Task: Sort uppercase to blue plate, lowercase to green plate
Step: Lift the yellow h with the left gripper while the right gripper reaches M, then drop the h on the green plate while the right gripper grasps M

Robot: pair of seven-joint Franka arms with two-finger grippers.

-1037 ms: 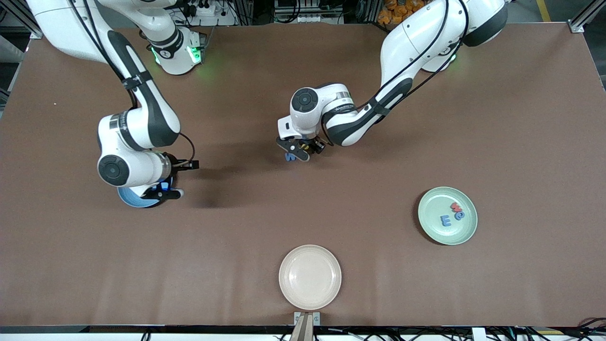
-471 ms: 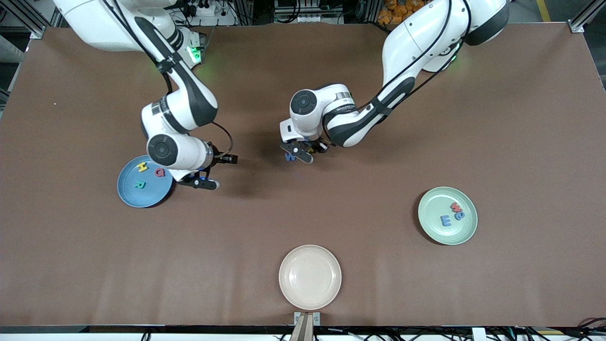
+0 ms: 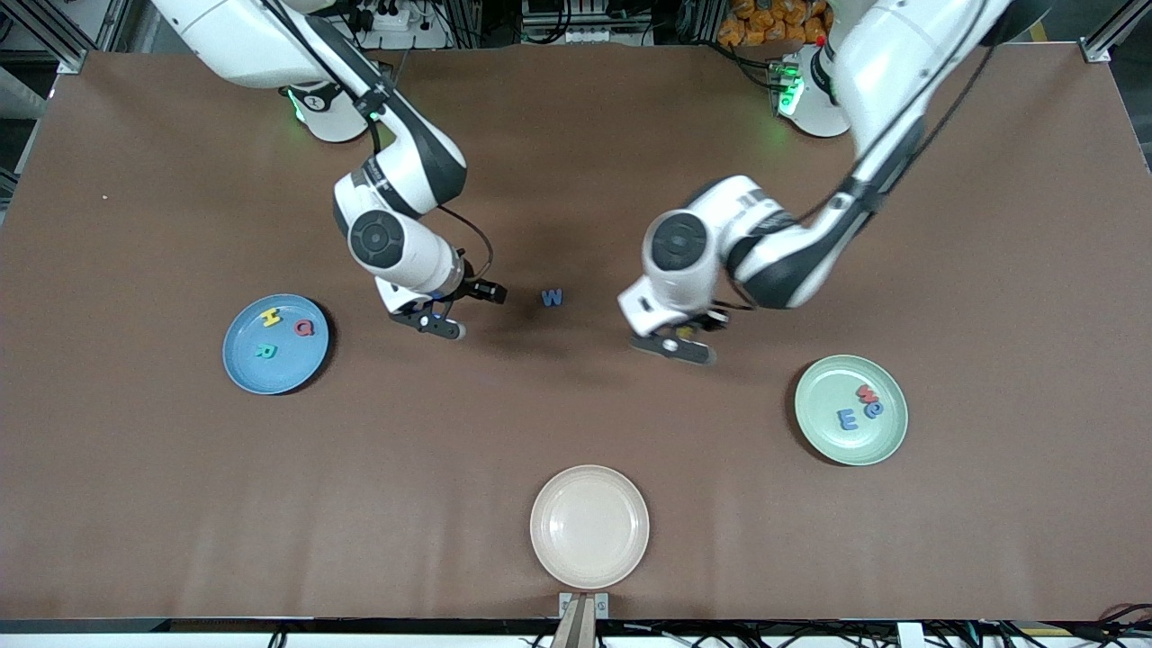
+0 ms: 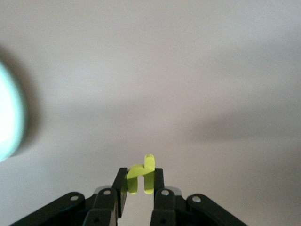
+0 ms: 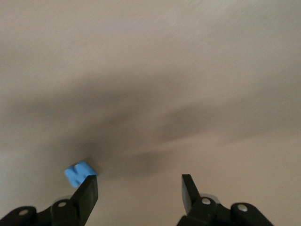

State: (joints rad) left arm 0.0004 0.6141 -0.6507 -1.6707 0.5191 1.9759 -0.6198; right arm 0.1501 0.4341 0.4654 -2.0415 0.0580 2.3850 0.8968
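Observation:
The blue plate (image 3: 255, 375) holds the yellow H (image 3: 270, 317), the red Q (image 3: 305, 328) and the teal R (image 3: 263, 351). The green plate (image 3: 832, 447) holds the red w (image 3: 866, 392), a blue rounded lowercase letter (image 3: 873, 409) and the blue E (image 3: 847, 418). The blue M (image 3: 552, 297) lies on the table between the two grippers. My left gripper (image 3: 675, 347) (image 4: 140, 184) is shut on the yellow hooked lowercase letter (image 4: 141, 177), over the table between the M and the green plate (image 4: 6, 123). My right gripper (image 3: 433, 322) (image 5: 139, 192) is open and empty, beside the M (image 5: 79, 172).
A cream plate (image 3: 589, 565) stands near the table's edge closest to the front camera, about midway between the two arms' ends. The brown table (image 3: 576, 423) spreads wide around all three plates.
My left gripper has moved off the blue M toward the green plate. My right gripper has moved from over the blue plate toward the M, uncovering the plate's letters.

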